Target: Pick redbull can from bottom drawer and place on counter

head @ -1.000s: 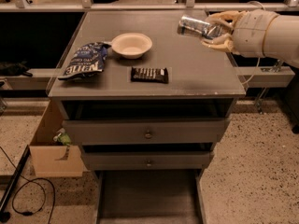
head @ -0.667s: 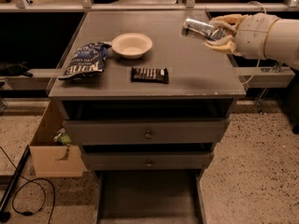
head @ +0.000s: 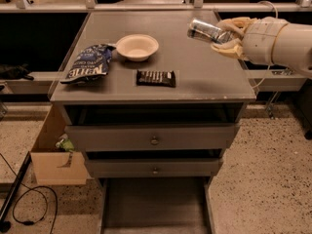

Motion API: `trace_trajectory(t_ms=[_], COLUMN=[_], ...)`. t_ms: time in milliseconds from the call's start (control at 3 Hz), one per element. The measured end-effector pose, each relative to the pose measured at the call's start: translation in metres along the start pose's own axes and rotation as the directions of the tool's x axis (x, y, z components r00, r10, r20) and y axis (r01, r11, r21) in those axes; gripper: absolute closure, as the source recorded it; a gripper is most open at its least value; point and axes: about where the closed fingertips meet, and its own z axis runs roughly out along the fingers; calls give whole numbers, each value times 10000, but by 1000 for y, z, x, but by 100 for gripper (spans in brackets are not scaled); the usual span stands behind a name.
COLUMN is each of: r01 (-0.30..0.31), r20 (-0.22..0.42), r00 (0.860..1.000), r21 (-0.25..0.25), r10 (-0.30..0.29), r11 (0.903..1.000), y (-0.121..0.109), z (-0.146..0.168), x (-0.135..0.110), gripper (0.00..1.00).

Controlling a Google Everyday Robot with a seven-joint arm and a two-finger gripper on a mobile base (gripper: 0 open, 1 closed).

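Note:
The redbull can (head: 207, 29) is a slim silver can with dark patches, held on its side just above the right rear part of the counter (head: 195, 77). My gripper (head: 228, 37), with tan fingers, comes in from the right and is shut on the can. The bottom drawer (head: 155, 204) stands pulled out at the foot of the cabinet, its dark floor bare.
On the counter lie a dark candy bar (head: 156, 78), a cream bowl (head: 137, 47) and a blue chip bag (head: 89, 63). Two knobbed drawers (head: 154, 140) sit above the bottom drawer. A cardboard box (head: 57, 157) stands left of the cabinet, with a cable on the floor.
The gripper and the can have hardly moved. Nothing else has moved.

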Motion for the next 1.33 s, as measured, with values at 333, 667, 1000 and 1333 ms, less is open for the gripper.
trace_trajectory(t_ms=[333, 667, 1000, 1333], r01=[-866, -1415, -1531, -1468], r20=[281, 404, 87, -761], r00=[9959, 9892, 9881, 9869], r21=[206, 193, -128, -611], r10=[860, 1406, 1533, 1420], r11=[9960, 9898, 9881, 9873], y=[11, 16, 18, 25], z=[3, 8, 17, 25], x=[-2, -1, 5, 29], gripper=[100, 100, 100, 100])
